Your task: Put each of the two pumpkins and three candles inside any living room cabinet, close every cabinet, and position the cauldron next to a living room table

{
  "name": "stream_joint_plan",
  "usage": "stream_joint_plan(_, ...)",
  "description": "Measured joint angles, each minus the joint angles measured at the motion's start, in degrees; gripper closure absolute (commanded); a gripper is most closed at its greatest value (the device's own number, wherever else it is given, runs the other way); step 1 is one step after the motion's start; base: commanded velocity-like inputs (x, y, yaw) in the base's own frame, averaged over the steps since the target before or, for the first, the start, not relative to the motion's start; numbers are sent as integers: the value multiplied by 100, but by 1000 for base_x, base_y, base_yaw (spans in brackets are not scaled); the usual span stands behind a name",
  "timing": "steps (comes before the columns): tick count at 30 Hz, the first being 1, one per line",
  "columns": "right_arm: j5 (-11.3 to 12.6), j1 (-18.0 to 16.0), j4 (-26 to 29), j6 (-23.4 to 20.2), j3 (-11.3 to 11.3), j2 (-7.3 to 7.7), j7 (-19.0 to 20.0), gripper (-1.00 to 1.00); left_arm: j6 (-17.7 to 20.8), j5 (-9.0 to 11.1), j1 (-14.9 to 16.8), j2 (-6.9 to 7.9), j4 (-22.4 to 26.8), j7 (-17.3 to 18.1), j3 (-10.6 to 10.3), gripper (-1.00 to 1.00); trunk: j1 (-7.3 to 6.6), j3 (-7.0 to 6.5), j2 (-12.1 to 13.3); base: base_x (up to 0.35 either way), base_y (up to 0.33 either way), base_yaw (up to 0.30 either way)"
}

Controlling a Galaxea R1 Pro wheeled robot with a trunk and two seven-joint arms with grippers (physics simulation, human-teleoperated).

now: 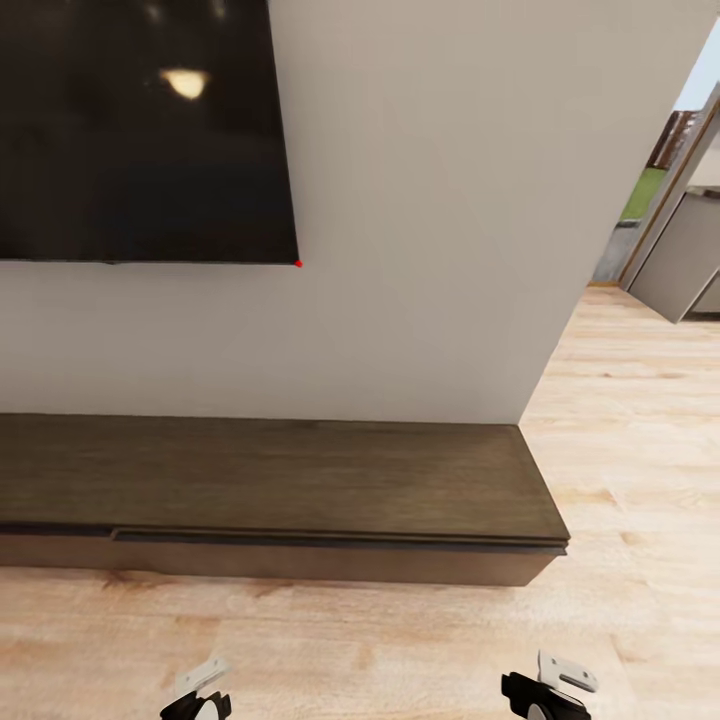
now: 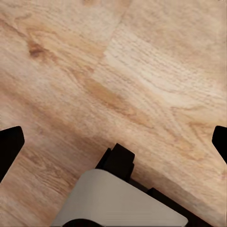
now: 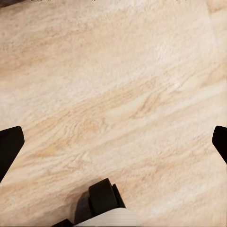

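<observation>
**Robot facing the closed low cabinet, both arms held low**

Where the head view looks forward and down, the long, low dark-brown wood cabinet (image 1: 280,480) stands against a plain white wall (image 1: 430,250), its flat handleless fronts flush and shut, its top bare. Above its left part hangs a large glossy black wall screen (image 1: 140,130). Light wood plank floor (image 1: 620,450) runs in front of the cabinet and on past its right end toward a doorway (image 1: 680,230). At the lower edge of the head view, the left end effector (image 1: 200,695) and the right end effector (image 1: 555,690) sit well apart, both short of the cabinet and above the floor. Each wrist view looks down on floor planks, with the two dark fingertips (image 2: 9,146) (image 3: 9,146) at opposite edges of the picture: both end effectors are spread wide and hold nothing.
</observation>
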State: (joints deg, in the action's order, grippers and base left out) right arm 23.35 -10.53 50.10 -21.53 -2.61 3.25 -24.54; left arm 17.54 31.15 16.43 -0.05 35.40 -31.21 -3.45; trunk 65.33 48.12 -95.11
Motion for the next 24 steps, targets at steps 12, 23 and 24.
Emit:
stream_joint_plan(12,0,0,3,1,-2,6,0,-100,0,-1,0,-3,0,1,-2,-100,-264,-215,481,0,0,0)
stream_joint_plan(23,0,0,0,1,-2,24,0,-100,0,-2,0,-5,0,0,-5,-100,-505,-413,923,0,0,0)
stream_joint_plan(24,0,0,0,1,-2,22,0,-100,0,-4,0,-8,0,1,-6,-100,-527,-431,963,0,0,0)
